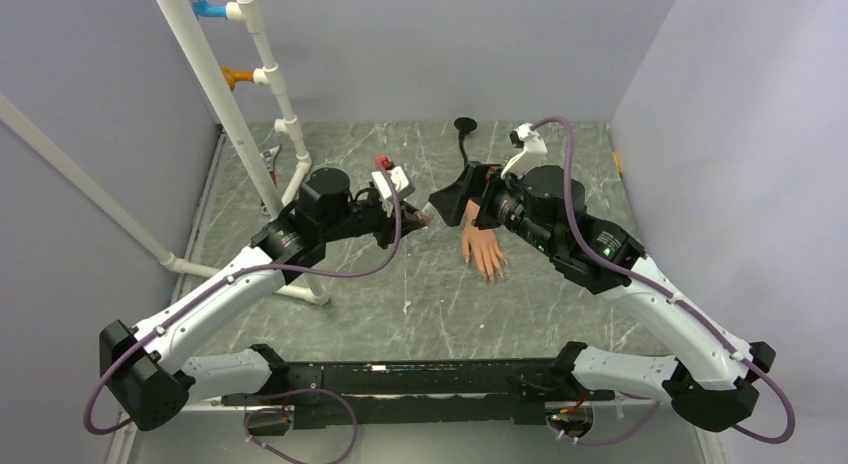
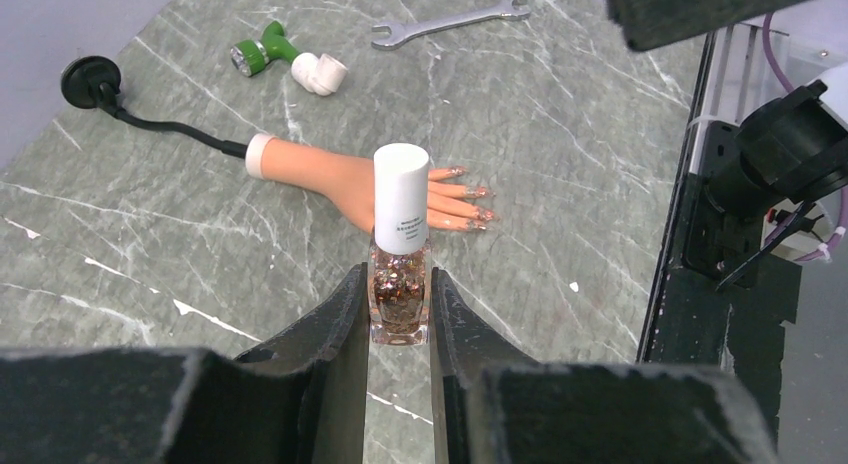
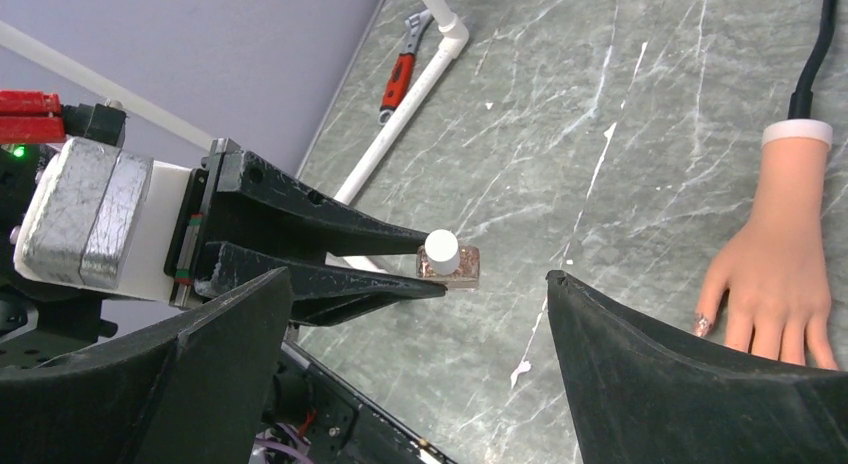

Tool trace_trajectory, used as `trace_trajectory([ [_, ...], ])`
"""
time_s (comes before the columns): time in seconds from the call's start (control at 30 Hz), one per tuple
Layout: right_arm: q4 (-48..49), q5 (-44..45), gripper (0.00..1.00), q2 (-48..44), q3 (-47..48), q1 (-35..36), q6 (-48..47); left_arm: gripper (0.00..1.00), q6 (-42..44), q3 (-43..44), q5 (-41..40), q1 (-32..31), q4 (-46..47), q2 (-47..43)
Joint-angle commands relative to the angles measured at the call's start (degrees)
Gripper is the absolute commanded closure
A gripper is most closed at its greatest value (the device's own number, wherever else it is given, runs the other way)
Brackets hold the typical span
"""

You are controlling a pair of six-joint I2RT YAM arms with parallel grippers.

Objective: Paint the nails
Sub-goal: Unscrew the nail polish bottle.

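Your left end effector (image 2: 400, 289) pinches a small clear glass bottle of glittery polish with a white cap (image 2: 400, 199), held upright, and your right end effector (image 3: 418, 284) faces it, spread wide. The peach rubber mannequin hand (image 2: 345, 179) lies palm down on the grey marbled surface (image 2: 560, 134) nearby. Its tiny nails (image 2: 470, 209) seem glittered, though that's hard to confirm.

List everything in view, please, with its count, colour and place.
bottle: 1, glitter, white cap, in left gripper
hand: 1, peach, white cuff, mid-table
nails: at least 4, glittery, on hand
stand: 1, black, behind cuff
spanner: 1, silver, beyond hand
fitting: 1, green-white, beside spanner
wrench: 1, red-handled, beside pipes
pipes: 1 frame, white, left rear
table: 1, grey marble
left gripper: 1, black, shut on bottle
right gripper: 1, black, open, facing bottle
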Motion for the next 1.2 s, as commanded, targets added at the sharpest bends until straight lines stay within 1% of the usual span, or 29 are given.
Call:
trace_trajectory([
  [0.0,3.4,-1.7,0.00,-0.2,2.0,0.3,-2.7,1.00,1.9,0.2,-2.1,-1.2,0.2,-2.5],
  [0.17,4.5,-4.6,0.00,-1.9,0.4,0.3,-3.5,1.00,1.1,0.0,-2.7,-2.0,0.9,-3.1],
  [0.33,1.5,-7.6,0.00,-1.6,2.8,0.2,-6.7,1.00,-1.2,0.2,2.0,-2.0,2.4,-3.7],
  [0.53,2.0,-13.0,0.00,-0.9,1.0,0.2,-9.0,1.00,-1.1,0.3,1.0,-1.9,2.2,-3.8],
  [0.73,1.0,-13.9,0.00,2.6,4.1,-0.5,-9.6,1.00,-0.8,0.3,-0.6,-2.0,2.0,-4.1],
  [0.9,1.4,-14.0,0.01,5.5,4.5,-1.1,-9.9,1.00,-0.8,0.2,-0.8,-2.0,2.3,-4.7],
  [1.03,0.7,-12.9,0.07,7.7,5.0,-1.9,-9.5,1.00,-0.4,-0.1,-1.5,-2.0,2.3,-5.0],
  [1.17,0.7,-14.5,0.20,8.4,5.3,-3.4,-8.6,1.00,0.5,-0.2,-2.0,-2.2,2.1,-4.8],
])
